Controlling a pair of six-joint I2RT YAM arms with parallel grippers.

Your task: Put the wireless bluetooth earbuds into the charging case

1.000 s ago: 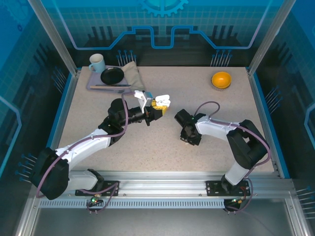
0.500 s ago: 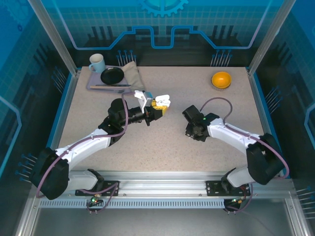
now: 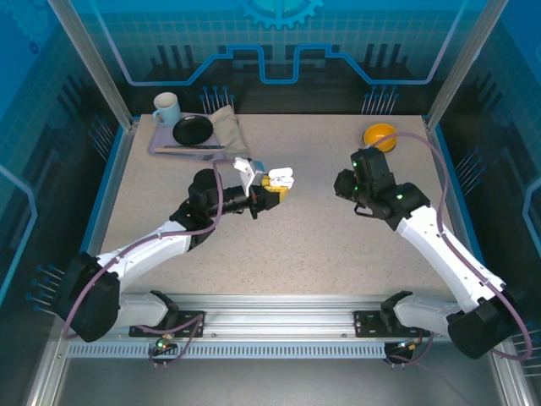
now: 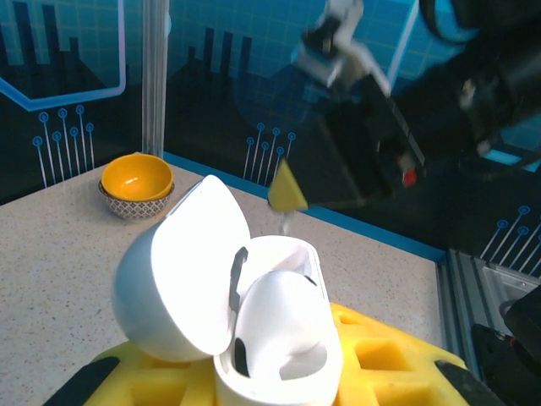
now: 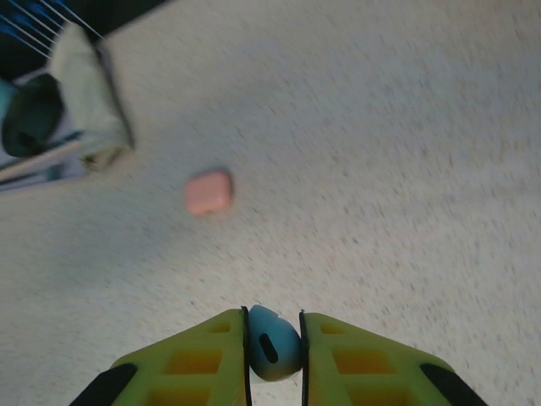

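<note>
- A grey rectangular tray sits at the far left corner of the speckled table.
- On it, from left to right, are a pale mug, a black round plate and a folded beige cloth.
- An orange bowl stands far right.
- The left gripper holds an open white rounded charging case mid-table.
- To its right, the right gripper holds a white earbud.
- A salmon-pink rounded case lies on the table between that gripper and the tray.

No legible text, label, brand, number or sign anywhere on the things in view
</note>
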